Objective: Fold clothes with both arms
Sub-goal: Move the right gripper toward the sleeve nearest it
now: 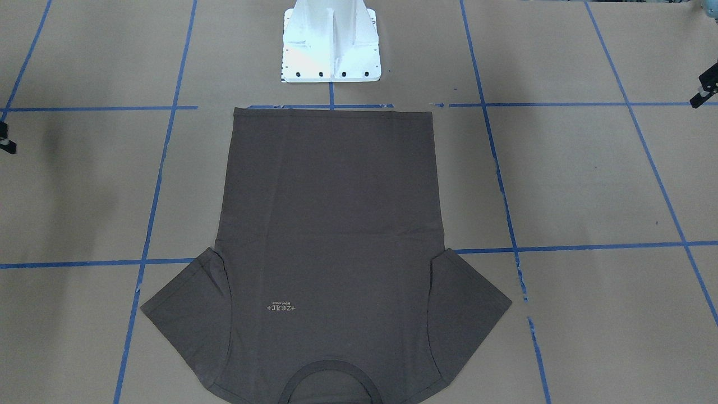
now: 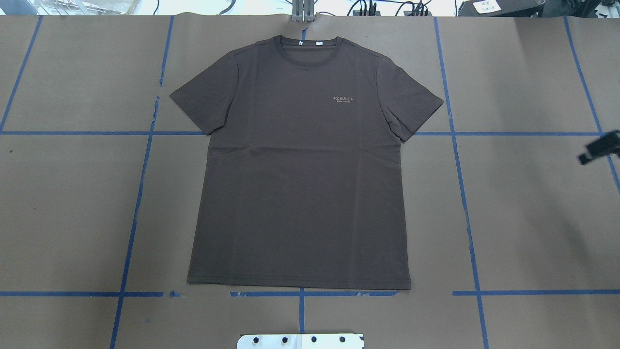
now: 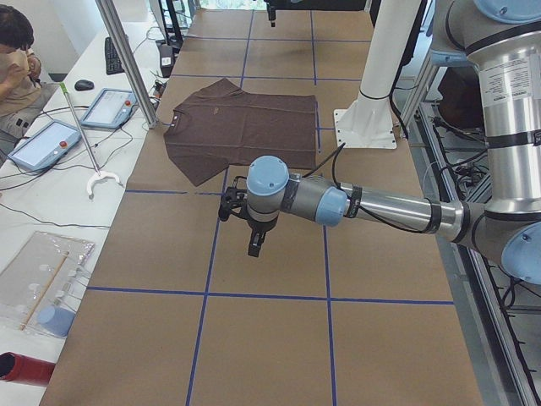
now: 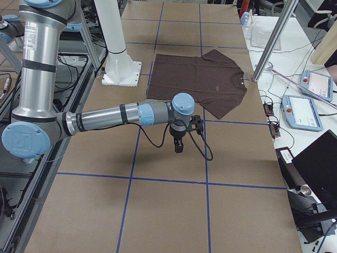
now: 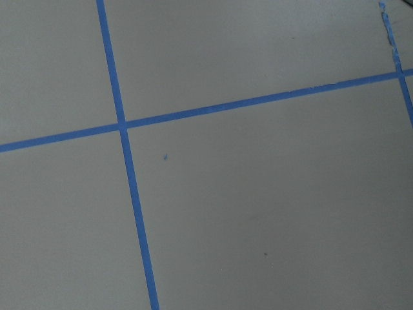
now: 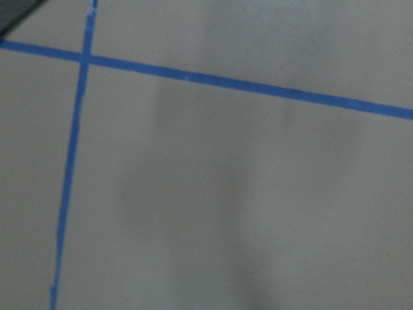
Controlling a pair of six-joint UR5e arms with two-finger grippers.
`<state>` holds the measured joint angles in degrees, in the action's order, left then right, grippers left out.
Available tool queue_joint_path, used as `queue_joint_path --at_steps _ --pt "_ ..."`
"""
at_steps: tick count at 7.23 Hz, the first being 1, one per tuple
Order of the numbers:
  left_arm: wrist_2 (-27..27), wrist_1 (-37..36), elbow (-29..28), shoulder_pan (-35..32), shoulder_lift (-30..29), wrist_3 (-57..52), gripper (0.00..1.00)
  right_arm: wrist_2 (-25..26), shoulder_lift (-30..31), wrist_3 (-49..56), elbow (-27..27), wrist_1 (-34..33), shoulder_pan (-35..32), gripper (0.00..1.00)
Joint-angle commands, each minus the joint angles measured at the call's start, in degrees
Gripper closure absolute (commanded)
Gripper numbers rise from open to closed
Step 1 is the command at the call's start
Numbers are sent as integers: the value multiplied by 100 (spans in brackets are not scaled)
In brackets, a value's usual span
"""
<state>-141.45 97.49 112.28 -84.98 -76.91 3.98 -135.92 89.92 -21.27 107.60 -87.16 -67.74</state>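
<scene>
On the table [image 2: 533,218] the T-shirt [image 2: 300,184] lies flat; I cannot tell whether left hand [image 3: 254,245] or right hand [image 4: 178,147] is parted.

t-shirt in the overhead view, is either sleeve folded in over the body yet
No, the t-shirt lies flat on the table with both sleeves spread outward.

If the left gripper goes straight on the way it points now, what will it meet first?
Most likely the bare brown table paper, near a blue tape crossing. The left gripper points down, and the T-shirt lies well apart.
</scene>
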Motion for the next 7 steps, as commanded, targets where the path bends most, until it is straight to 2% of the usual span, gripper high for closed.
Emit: queue_joint_path --at_steps 1,3,4,6,7 --pt "-172 16 293 8 201 6 0 746 -1497 -2601 -667 663 1066 0" --pt "-181 16 277 8 211 24 0 1818 -2633 -4011 -2576 2291 1420 0" --pt "-181 25 303 8 211 24 0 2032 -2803 -4121 -3282 2857 1430 3" --pt "-181 25 321 8 211 24 0 2201 -3172 -4131 -3963 2950 1448 7" --pt "-181 34 321 8 211 24 0 2210 -3182 -4122 -4044 2959 1457 9"
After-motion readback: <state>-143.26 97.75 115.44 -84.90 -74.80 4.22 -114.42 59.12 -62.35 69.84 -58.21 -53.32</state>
